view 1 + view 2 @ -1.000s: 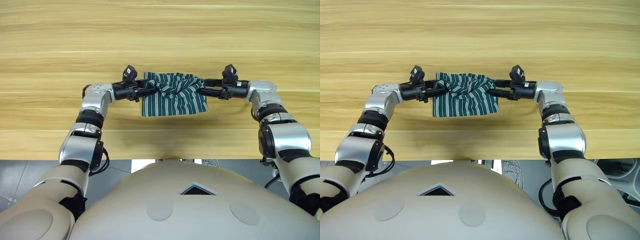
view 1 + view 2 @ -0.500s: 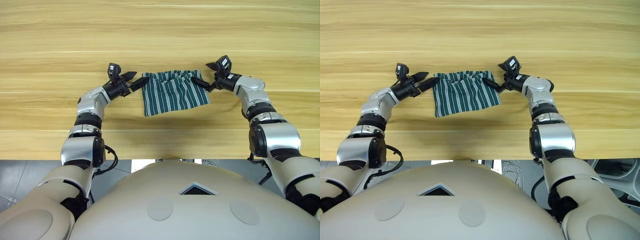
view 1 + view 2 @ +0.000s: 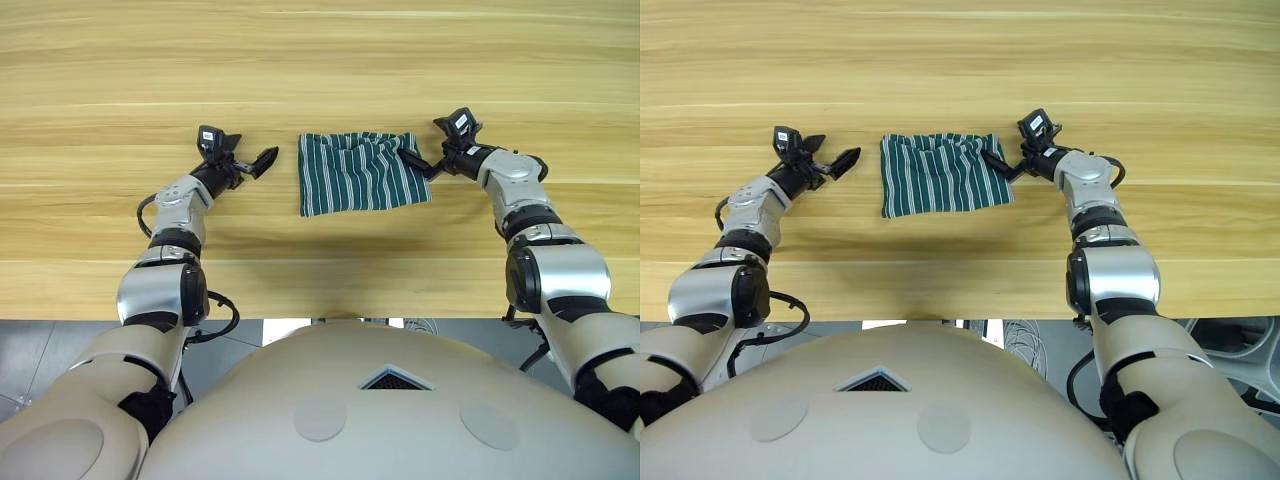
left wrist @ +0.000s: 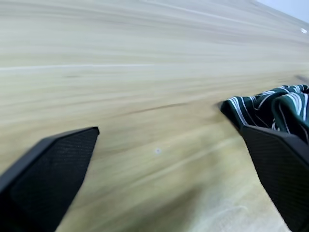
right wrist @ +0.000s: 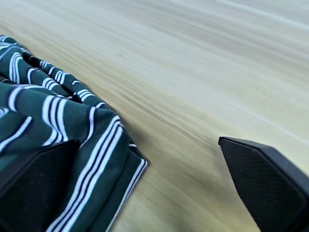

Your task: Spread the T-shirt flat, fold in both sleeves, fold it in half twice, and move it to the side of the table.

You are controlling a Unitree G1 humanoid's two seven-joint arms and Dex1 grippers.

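A: Left side first. What have I got?

B: Your left hand is at the left of centre in the head view, over the tabletop. Its two fingers are spread wide with bare wood between them, and it holds nothing. The T-shirt is near its tips but apart from them.

A: And the T-shirt itself?

B: It lies on the tabletop in the middle of the frame, a little right of centre. You have a folded, roughly rectangular packet — dark green with white stripes. The upper edge is rumpled and the lower edge fairly straight.

A: Right side?

B: Your right hand is just right of the T-shirt, at its upper right corner. The fingers are apart, not clamped on anything. In your right wrist view one finger lies against the striped cloth at that corner — the other stands clear over bare wood.
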